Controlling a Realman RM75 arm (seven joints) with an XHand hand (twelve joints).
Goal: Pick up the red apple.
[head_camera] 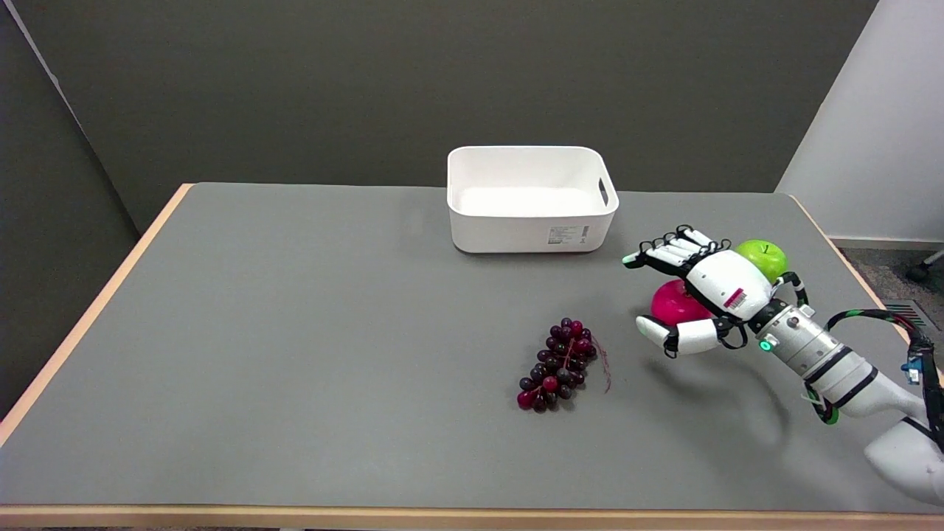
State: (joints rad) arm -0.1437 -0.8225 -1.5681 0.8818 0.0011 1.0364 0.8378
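Your right hand (700,295) hovers spread wide over the red apple (672,304), nothing held, so closing and lifting remain.
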